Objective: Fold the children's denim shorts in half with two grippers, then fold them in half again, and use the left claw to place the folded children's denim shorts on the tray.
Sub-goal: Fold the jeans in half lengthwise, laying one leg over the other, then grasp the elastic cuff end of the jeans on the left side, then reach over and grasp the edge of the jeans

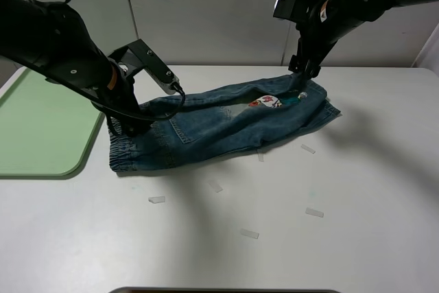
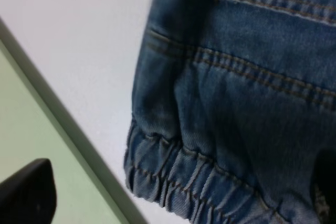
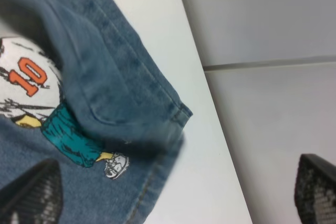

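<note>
Black metal on both sides of the high view.

Left arm: slants down from the upper left corner, with bolted plates and a loose cable at the wrist. Ends with the left gripper low over the waistband end of the shorts. From its wrist camera, fingers stand wide apart, one above the green tray, the other above denim, clamped on nothing.

Right arm: bends down from the top right corner, white-edged module uppermost. Right gripper sits at the far leg hem; whether touching or just above, cannot tell. Fingers spread wide too, hem and patch below them, gripping nothing.

White matt bench, dotted with short strips of pale tape. Grey wall panels behind, split by vertical seams. Light-green tray on the bench at the left: smooth plastic, rounded corner, low rim. Lies just beside the waistband, with a narrow strip of bench between.

Shorts lying mid-bench, stretched sideways between the two grippers and rumpled along the top. Washed blue denim with paler faded areas and tan double stitching. Gathered elastic waistband toward the tray, legs toward the right. Cartoon patch near the right gripper: orange "10" on white, teal below.
</note>
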Available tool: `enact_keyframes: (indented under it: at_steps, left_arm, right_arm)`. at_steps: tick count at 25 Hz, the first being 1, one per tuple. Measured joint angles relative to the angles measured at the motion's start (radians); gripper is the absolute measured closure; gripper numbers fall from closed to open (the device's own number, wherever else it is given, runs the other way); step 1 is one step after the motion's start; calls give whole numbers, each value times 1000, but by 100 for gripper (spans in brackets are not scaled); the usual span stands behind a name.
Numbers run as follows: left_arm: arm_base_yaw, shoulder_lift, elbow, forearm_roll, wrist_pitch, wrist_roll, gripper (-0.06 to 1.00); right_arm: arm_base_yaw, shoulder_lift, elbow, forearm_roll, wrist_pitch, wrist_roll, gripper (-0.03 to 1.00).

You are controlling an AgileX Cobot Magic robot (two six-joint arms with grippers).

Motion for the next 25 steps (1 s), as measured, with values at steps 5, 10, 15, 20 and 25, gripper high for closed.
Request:
enact_keyframes:
  at_steps: [5, 10, 15, 20, 25]
  left_arm:
    - [0, 0, 0, 0, -3, 1, -5]
    - [0, 0, 0, 0, -11, 1, -5]
    - [0, -2, 0, 0, 7, 1, -5]
    - [0, -58, 0, -2, 135, 1, -5]
    - [0, -173, 0, -56, 277, 1, -5]
  right_arm:
    - [0, 0, 0, -1, 0, 3, 28]
    - [0, 0, 0, 5, 2, 9, 28]
    - [0, 0, 0, 24, 86, 105, 28]
    - [0, 0, 0, 28, 235, 267, 28]
    - [0, 0, 0, 31, 410, 410, 28]
